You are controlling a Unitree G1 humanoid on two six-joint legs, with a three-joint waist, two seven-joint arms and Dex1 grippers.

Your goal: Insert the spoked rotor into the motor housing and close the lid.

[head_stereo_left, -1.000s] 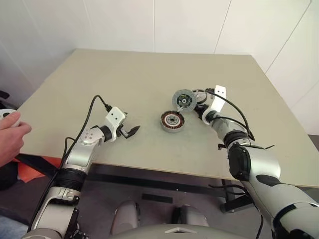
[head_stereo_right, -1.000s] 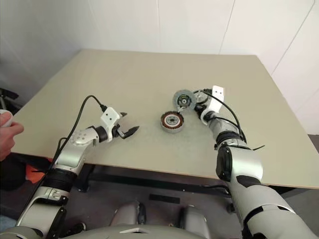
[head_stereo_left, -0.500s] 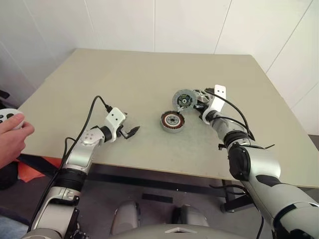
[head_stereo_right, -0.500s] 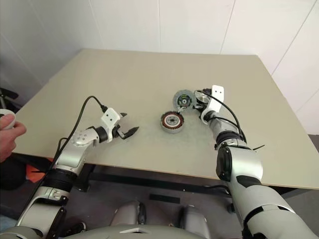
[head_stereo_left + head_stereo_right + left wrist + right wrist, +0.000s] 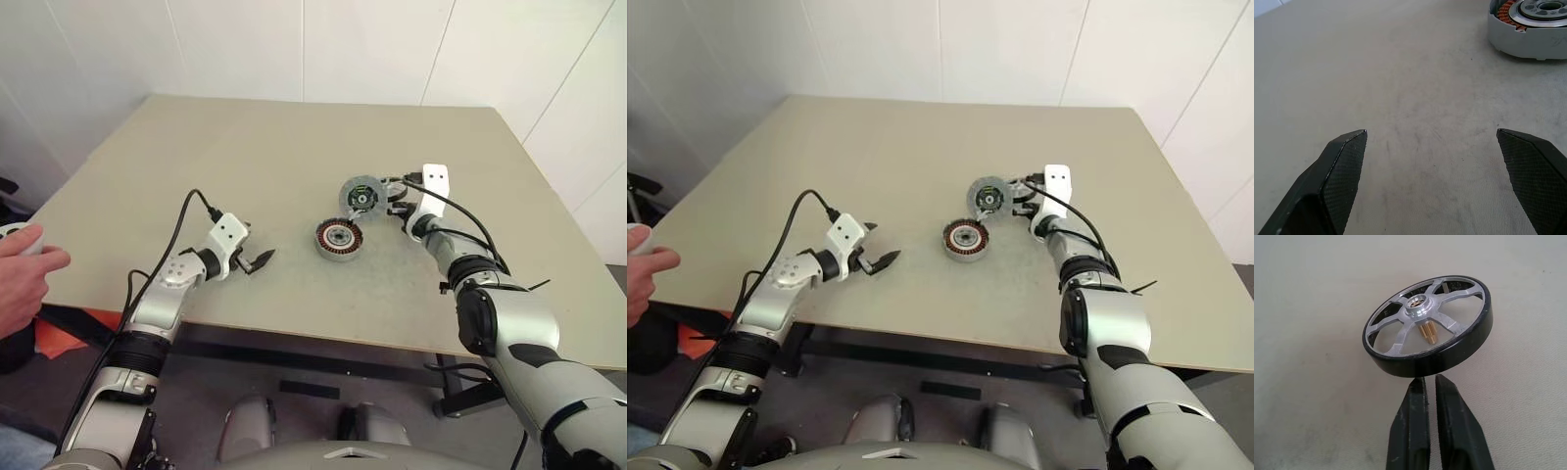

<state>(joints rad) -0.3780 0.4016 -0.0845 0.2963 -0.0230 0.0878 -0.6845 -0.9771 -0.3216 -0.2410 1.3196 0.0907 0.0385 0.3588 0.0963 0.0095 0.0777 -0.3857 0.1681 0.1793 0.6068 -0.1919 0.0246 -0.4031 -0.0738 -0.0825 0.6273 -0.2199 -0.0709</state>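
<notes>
On the table [image 5: 245, 157], we see the left gripper [image 5: 257, 243] wide open, unchanged from a second ago. The right gripper [image 5: 1430, 378], its fingers nearly together, has rolled slightly; its tips sit at the tilted rotor's [image 5: 1427, 328] rim. The housing [image 5: 339, 239] lies between the arms, with the lid [image 5: 361, 196] standing open behind it.

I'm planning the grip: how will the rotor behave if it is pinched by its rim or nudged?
The rotor looks like rigid metal with open spokes, so probably stiff and fairly light for its width. Its black rim looks smooth and curved, so the right tool may slip off. Round as it is, it could roll if tipped on edge.
</notes>
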